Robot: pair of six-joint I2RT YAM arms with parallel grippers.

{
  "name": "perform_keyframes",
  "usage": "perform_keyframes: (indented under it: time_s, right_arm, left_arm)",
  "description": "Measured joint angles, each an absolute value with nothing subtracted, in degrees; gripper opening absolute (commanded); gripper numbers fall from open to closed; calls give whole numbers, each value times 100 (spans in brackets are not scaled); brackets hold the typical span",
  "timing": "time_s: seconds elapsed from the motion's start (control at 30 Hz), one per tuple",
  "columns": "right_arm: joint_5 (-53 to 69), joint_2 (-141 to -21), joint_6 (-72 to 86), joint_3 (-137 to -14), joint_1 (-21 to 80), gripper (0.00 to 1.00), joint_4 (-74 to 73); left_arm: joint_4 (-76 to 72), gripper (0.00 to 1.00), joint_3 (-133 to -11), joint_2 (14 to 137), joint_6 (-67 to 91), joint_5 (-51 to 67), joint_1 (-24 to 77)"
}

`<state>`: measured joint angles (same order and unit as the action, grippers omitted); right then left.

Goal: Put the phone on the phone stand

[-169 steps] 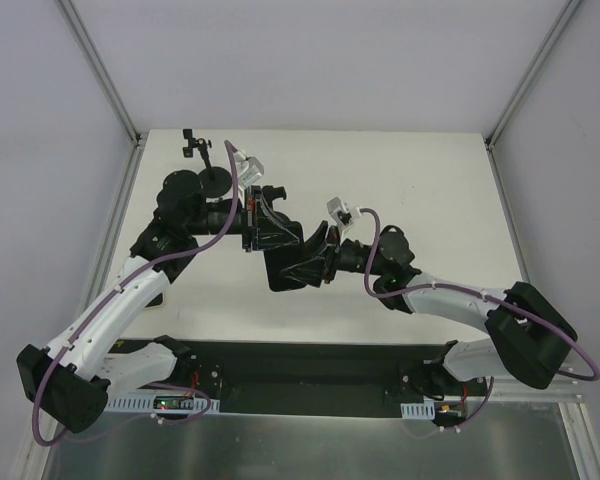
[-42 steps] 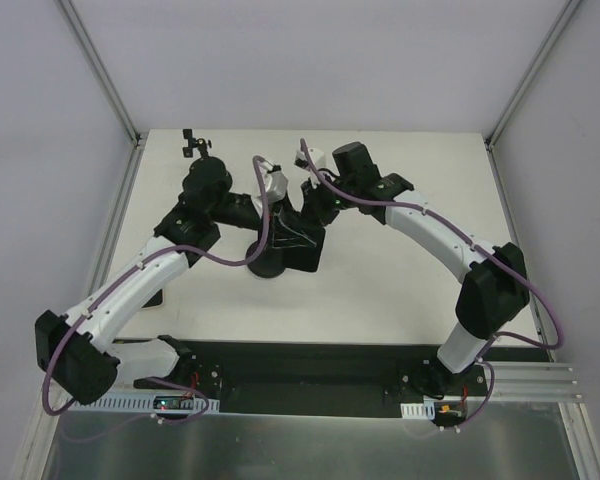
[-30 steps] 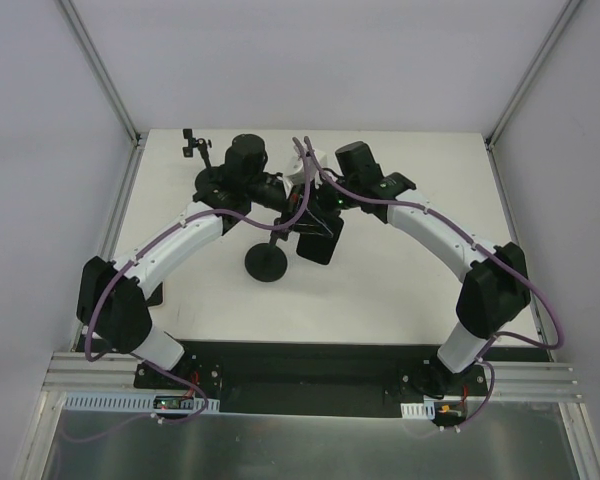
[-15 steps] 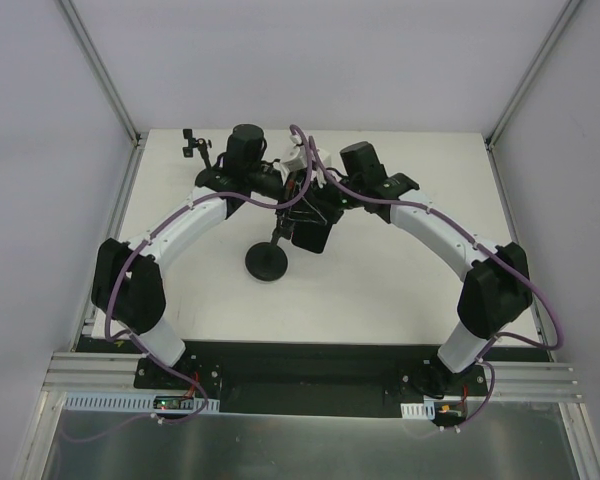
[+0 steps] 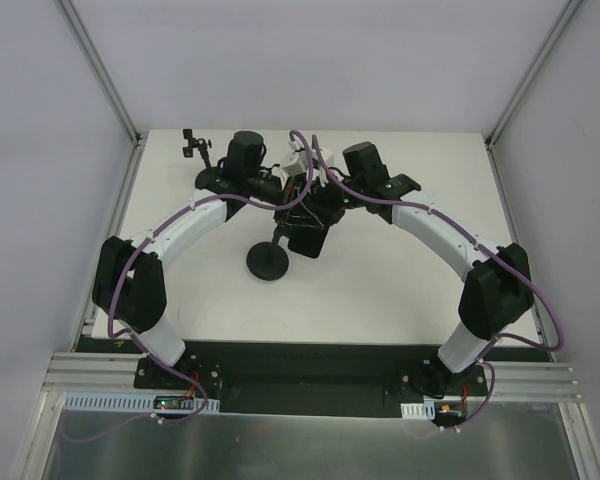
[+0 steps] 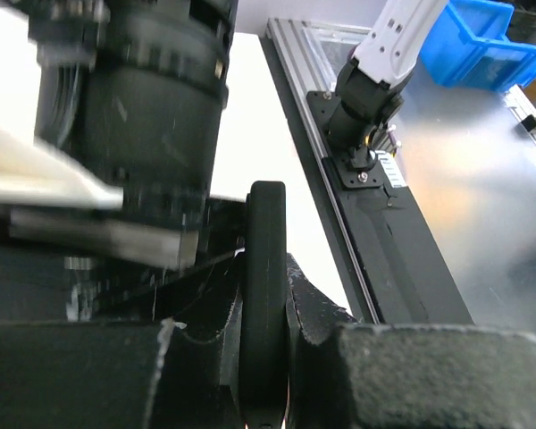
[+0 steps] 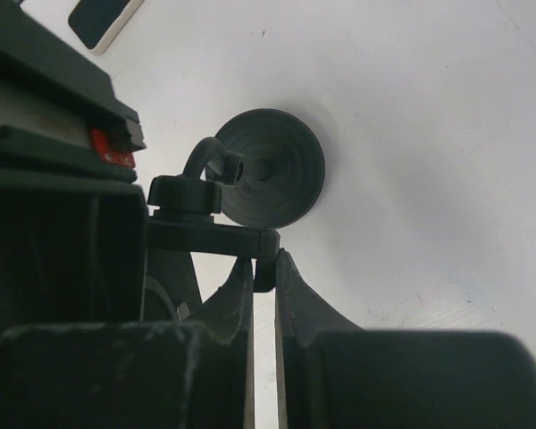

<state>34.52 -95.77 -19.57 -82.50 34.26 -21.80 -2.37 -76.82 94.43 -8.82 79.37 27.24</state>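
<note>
While right hand [image 7: 263, 271] pinches it — black phone stand [image 7: 213, 239], ribbed round base [image 7: 272, 170].

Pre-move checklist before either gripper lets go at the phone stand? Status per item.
1. Left gripper closed on the phone, seen edge-on between its fingers: ok.
2. Right gripper pinched on the end of the clamp bar: ok.
3. Stand base flat on the table: ok.
4. Phone seated in the clamp: cannot tell, both wrists hide the contact.
5. Room between the two wrists: not ok, they crowd together over the phone in the top view.
</note>
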Motion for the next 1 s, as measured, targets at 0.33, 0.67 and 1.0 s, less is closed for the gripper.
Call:
perform_keyframes:
  time_s: [0.33, 0.67, 1.0]
  right_arm:
    - [3083, -9174, -1216, -7544, 3548, 0, -1170]
    - [-626, -8018, 220, -5808, 5218, 0, 987]
    - [-5063, -8038, 423, -5826, 7011, 0, 486]
  left_arm:
    - [-14, 0, -6702, 8420, -1251, 6453, 2650]
    - [-478, 0, -5059, 6316, -493, 3328, 2908]
    - [-1369, 0, -4525, 6390, 593, 2829, 2993]
